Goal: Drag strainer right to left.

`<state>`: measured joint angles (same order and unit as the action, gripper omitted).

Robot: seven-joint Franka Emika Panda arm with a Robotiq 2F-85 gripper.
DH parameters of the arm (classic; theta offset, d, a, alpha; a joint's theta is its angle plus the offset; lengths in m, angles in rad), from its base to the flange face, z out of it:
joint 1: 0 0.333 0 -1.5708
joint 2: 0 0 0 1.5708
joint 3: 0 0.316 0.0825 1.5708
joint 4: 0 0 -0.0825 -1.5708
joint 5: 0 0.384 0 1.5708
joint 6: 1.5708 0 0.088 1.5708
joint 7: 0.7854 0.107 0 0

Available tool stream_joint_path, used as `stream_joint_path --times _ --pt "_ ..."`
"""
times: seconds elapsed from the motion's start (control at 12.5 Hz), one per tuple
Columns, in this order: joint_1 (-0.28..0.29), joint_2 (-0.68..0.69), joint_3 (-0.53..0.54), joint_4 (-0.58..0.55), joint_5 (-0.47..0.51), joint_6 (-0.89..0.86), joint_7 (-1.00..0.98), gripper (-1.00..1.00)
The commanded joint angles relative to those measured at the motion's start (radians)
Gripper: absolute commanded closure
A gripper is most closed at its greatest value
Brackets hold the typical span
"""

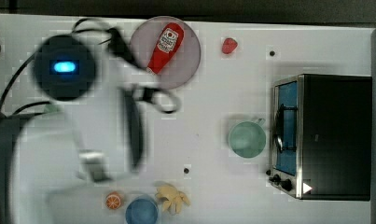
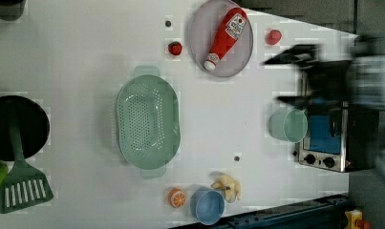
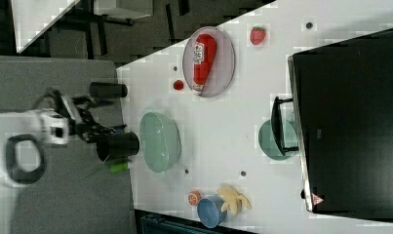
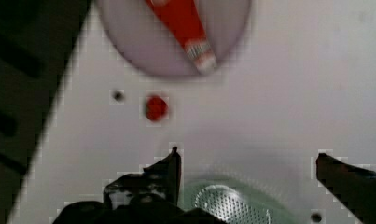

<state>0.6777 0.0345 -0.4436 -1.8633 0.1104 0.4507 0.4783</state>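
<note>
table (image 2: 85, 57): white, everything sits on it
oven (image 1: 335, 135): at the top view's right edge, cup (image 1: 247, 139) just beside it
strainer (image 2: 148, 122): mid-table in the left view, between plate and pan (image 2: 18, 128), untouched
plate (image 2: 221, 38): 1 ketchup bottle (image 2: 226, 34) lying on it
gripper (image 4: 246, 165): jaws wide apart, empty, above the strainer rim

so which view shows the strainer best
The left view: the whole strainer lies open to the camera, with its perforated bowl, rim and both end handles. The right view shows it whole but smaller and from a slant. The wrist view catches part of its mesh.
</note>
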Motion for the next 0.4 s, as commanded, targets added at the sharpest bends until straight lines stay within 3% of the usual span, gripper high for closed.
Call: stream_joint_path --times 0.08,0.4 --pt "-0.099 -0.071 -0.161 -0.027 -0.079 -0.121 -0.371 -1.0" --pt "-0.102 -0.174 -0.265 -0.027 -0.169 -0.218 -0.527 -1.0"
